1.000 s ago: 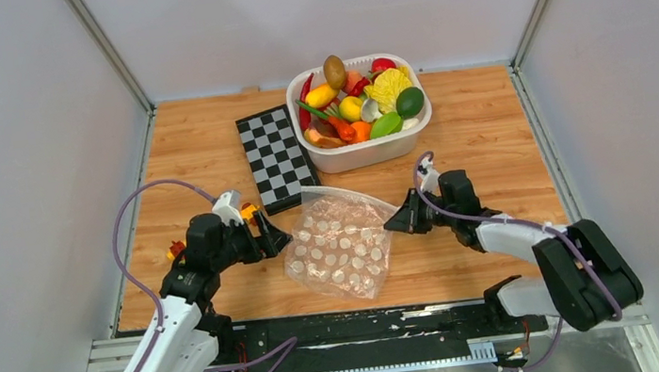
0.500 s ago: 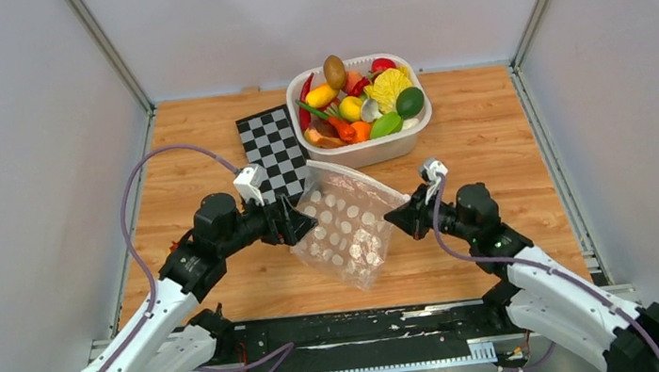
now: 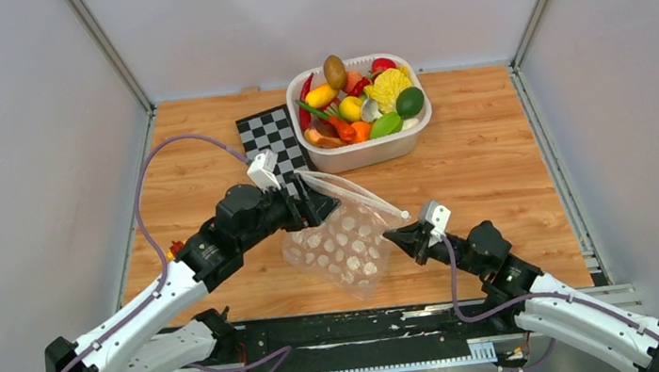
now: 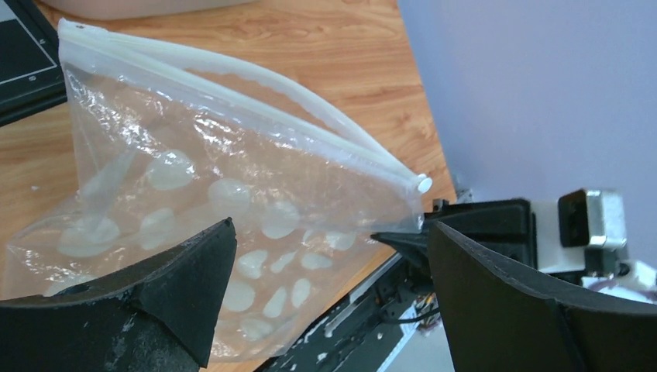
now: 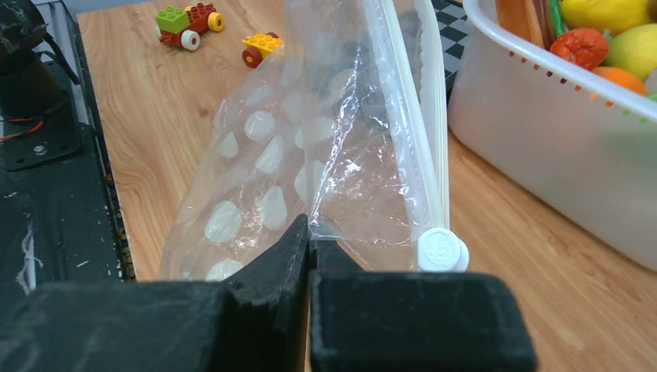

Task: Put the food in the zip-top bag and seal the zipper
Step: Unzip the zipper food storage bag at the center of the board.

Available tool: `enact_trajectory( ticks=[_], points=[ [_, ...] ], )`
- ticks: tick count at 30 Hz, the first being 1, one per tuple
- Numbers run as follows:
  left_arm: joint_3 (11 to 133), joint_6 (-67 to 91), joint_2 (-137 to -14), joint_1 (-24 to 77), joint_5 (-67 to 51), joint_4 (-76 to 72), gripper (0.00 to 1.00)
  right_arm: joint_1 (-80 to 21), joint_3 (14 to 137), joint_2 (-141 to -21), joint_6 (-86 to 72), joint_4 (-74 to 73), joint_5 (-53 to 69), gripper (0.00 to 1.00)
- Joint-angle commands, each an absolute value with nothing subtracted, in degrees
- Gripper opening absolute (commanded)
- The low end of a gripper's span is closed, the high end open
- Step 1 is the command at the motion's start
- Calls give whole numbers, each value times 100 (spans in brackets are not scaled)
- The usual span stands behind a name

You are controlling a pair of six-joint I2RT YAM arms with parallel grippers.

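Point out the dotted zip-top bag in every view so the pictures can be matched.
Top external: the zip-top bag is at centre, in front of the tub.
Left wrist: it fills the left and middle of the picture.
Right wrist: centre, its near edge pinched in the right claw.
Shared landmark: its whitish zipper, seen in the left wrist view and the right wrist view.

The zip-top bag (image 3: 344, 246) hangs over the middle of the wooden table (image 3: 493, 156), its zipper (image 3: 358, 198) slanting from beside the chessboard (image 3: 265, 137) down toward the right. The left gripper (image 3: 322, 208) is at the bag's upper left edge, and the right gripper (image 3: 400, 234) touches its right edge just below the zipper's end. Behind them, the food (image 3: 362, 97) is heaped in a white tub (image 3: 364, 153), which stands just right of the chessboard.
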State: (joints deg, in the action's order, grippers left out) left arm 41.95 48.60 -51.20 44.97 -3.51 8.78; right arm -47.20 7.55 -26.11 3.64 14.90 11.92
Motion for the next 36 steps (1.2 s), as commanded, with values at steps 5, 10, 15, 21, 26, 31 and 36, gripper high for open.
enact_trajectory(
  ticks=[5,10,15,21,26,31,36],
  points=[
    [4805,5381,-5530,4876,445,800,99,-5546,817,-2787,1658,1866,280,0],
    [4842,5344,-5647,4950,677,1060,99,-6031,787,-2843,2003,1944,-407,0],
    [4710,5383,-5625,4954,873,1181,99,-6257,717,-2823,2148,2095,-397,0],
    [4753,5448,-5673,4957,968,1191,99,-6614,719,-2898,2538,2113,-451,0],
    [4817,5495,-5750,4957,1097,1332,100,-6877,706,-2922,2860,2143,-666,0],
    [4883,5446,-5883,4952,1056,1366,99,-7191,774,-3095,3211,2145,-886,0],
    [4952,5351,-5981,4957,1014,1415,93,-7463,848,-3395,3426,2216,-1127,0]
  ],
)
